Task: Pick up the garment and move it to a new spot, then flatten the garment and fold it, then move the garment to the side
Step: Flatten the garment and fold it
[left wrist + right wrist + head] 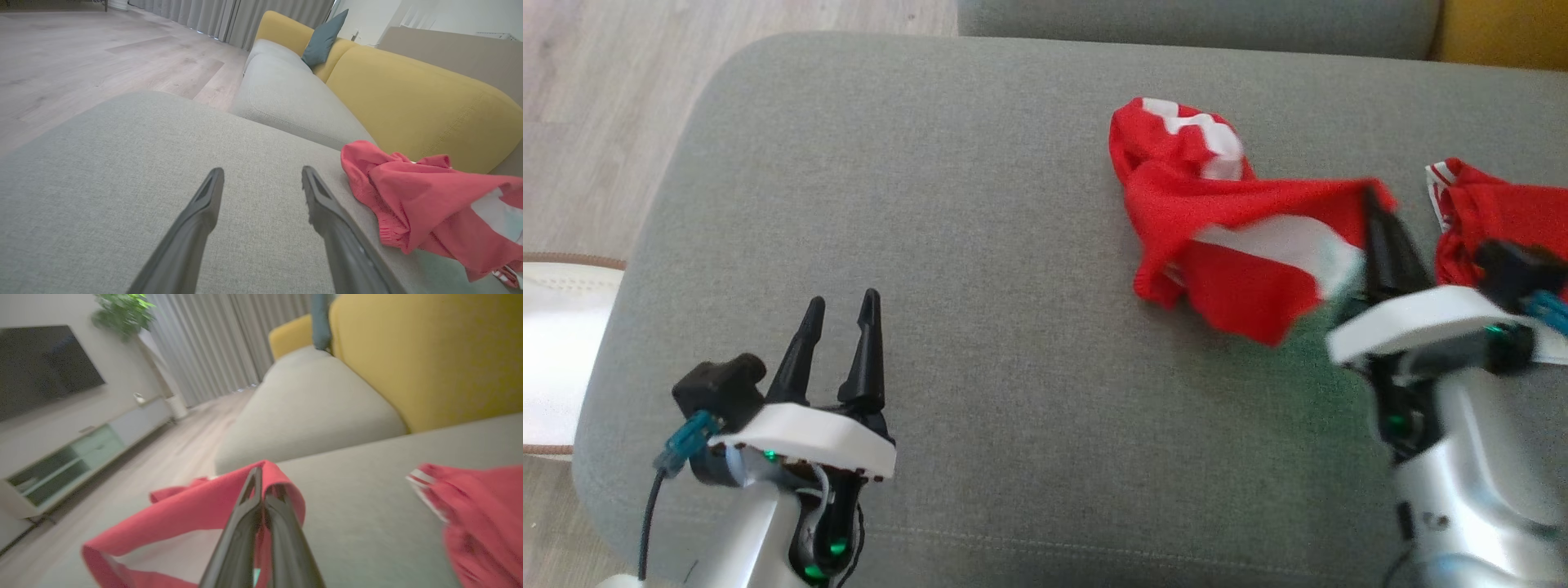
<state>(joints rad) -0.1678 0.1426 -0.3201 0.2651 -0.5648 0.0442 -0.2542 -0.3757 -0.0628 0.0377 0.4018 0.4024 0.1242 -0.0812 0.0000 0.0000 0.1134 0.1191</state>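
**Head view.** We see the garment (1217, 204), red with white bands, lying crumpled on the far right part of a grey cushion (931, 204). The right pincer (1372, 196) is clenched on the garment's right edge. Its two fingers are pressed together on a fold of red cloth, which rises from the cushion to the tips as a ridge. Just right of this pincer lies a red piece (1503, 208) with a white-striped hem; we cannot tell whether it joins the garment behind the wrist. The left pincer (843, 300) is released and empty, its fingers spread over bare cushion at the near left, well apart from the garment. Wood floor (588, 106) shows beyond the cushion's left edge.

**Left wrist view.** The left pincer (262, 171) points across the cushion (102, 183) with its fingers apart. The garment (412, 196) lies to the right, near a yellow backrest (408, 98). A teal pillow (325, 38) leans on the backrest farther off.

**Right wrist view (blurred).** The right pincer (265, 486) is closed, with the garment (196, 510) looped over its tips and trailing down to the left. The red piece (482, 506) rests on the cushion (367, 506) to the right, apart from the gripped fold. The backrest (429, 355) stands behind.
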